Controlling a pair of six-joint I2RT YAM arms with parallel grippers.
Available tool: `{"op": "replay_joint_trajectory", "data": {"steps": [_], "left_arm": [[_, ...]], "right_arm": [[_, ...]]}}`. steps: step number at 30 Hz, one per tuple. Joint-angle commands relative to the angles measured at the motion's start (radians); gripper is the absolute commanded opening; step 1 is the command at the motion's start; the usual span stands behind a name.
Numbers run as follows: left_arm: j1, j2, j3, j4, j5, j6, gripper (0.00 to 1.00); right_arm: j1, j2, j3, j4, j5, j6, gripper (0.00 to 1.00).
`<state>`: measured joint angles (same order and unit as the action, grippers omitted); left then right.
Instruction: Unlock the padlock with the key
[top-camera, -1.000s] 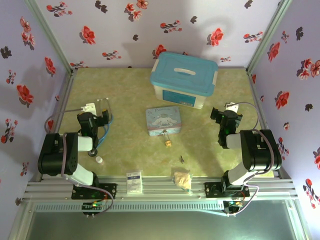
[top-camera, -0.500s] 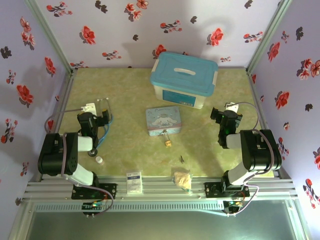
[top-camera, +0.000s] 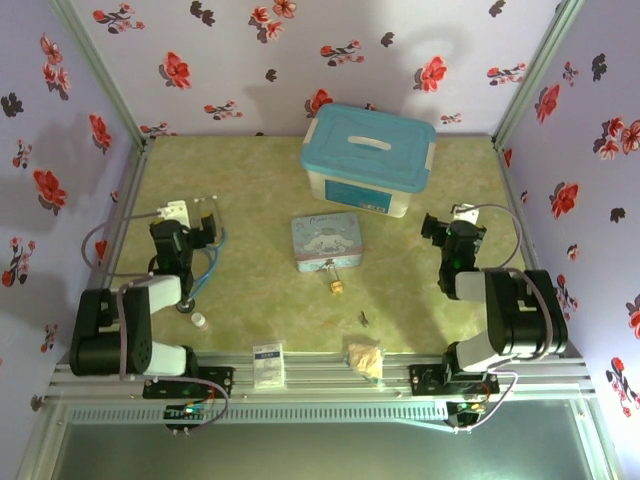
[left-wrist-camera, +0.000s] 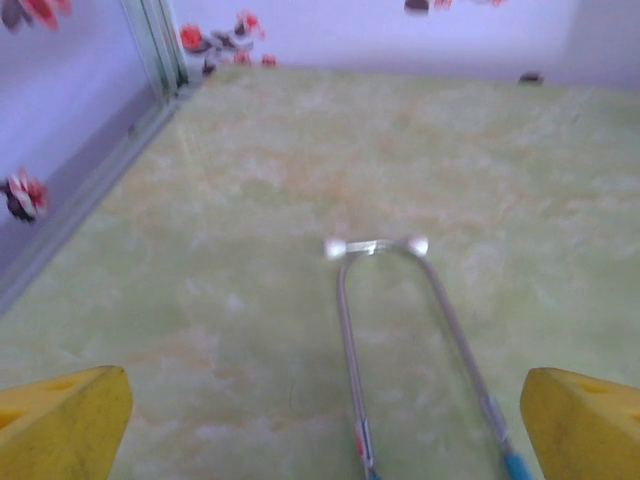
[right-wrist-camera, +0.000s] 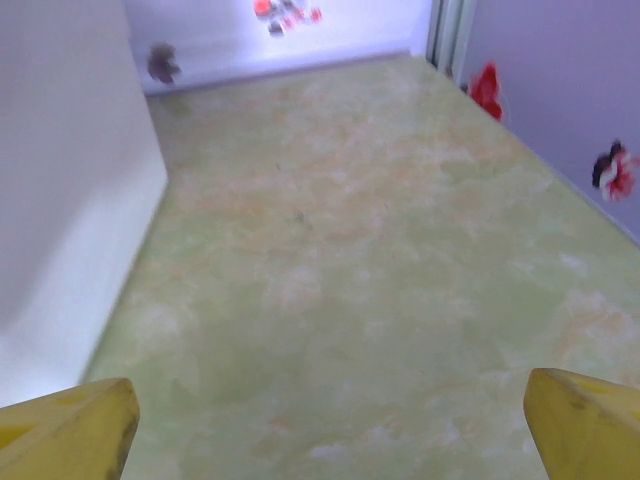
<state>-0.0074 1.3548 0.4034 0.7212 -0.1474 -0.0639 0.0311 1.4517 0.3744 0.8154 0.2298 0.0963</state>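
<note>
While L gripper (left-wrist-camera: 320, 420) & R gripper (right-wrist-camera: 320, 420) sit wide, empty, I worry: key (top-camera: 364, 319), near side of tin (top-camera: 327, 241) past padlock (top-camera: 336, 285), lies flat, so grip may skid, flick it off.

Padlock (top-camera: 336, 286): tiny, brass-yellow, lying near the middle of the bench (top-camera: 250, 200). Key (top-camera: 365, 319): small, dark, apart from it, nearer the front edge.

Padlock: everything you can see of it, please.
The padlock is tiny, with a brass-yellow body and a thin silver shackle pointing toward the tin. It lies on the table just before the tin's near edge; whether the two touch is too small to tell. The key lies apart from it. Nothing grips it.
</note>
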Motion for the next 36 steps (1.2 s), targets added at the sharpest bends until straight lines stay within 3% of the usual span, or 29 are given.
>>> {"op": "replay_joint_trajectory", "data": {"steps": [1,4,7,12,14,16,22,26,31,36], "left_arm": [[0.001,-0.083,0.005,-0.044,0.006,0.025,1.0],[-0.001,-0.177,0.009,-0.085,0.008,-0.066,1.0],[0.001,-0.256,0.078,-0.259,0.034,-0.32,1.0],[-0.017,-0.316,0.119,-0.444,0.223,-0.542,1.0],[-0.079,-0.343,0.136,-0.535,0.233,-0.58,1.0],[-0.167,-0.37,0.144,-0.59,0.236,-0.574,1.0],[-0.394,-0.412,0.151,-0.646,0.234,-0.648,1.0],[-0.52,-0.386,0.15,-0.629,0.225,-0.712,1.0],[-0.689,-0.294,0.16,-0.557,0.195,-0.767,1.0],[-0.816,-0.24,0.158,-0.473,0.094,-0.79,1.0]], "right_arm": [[0.007,-0.102,0.002,-0.073,-0.027,-0.029,0.99],[0.007,-0.208,0.054,-0.267,0.0,0.057,0.99],[0.001,-0.303,0.169,-0.587,-0.019,0.224,0.99],[-0.013,-0.378,0.213,-0.791,-0.355,0.327,0.99],[-0.006,-0.396,0.211,-0.845,-0.478,0.345,0.99],[0.026,-0.412,0.217,-0.942,-0.507,0.352,0.97],[0.246,-0.506,0.201,-1.191,-0.432,0.368,0.9],[0.414,-0.57,0.185,-1.314,-0.296,0.403,0.83],[0.562,-0.617,0.093,-1.263,-0.251,0.526,0.7],[0.741,-0.557,0.056,-1.197,-0.18,0.607,0.59]]}}
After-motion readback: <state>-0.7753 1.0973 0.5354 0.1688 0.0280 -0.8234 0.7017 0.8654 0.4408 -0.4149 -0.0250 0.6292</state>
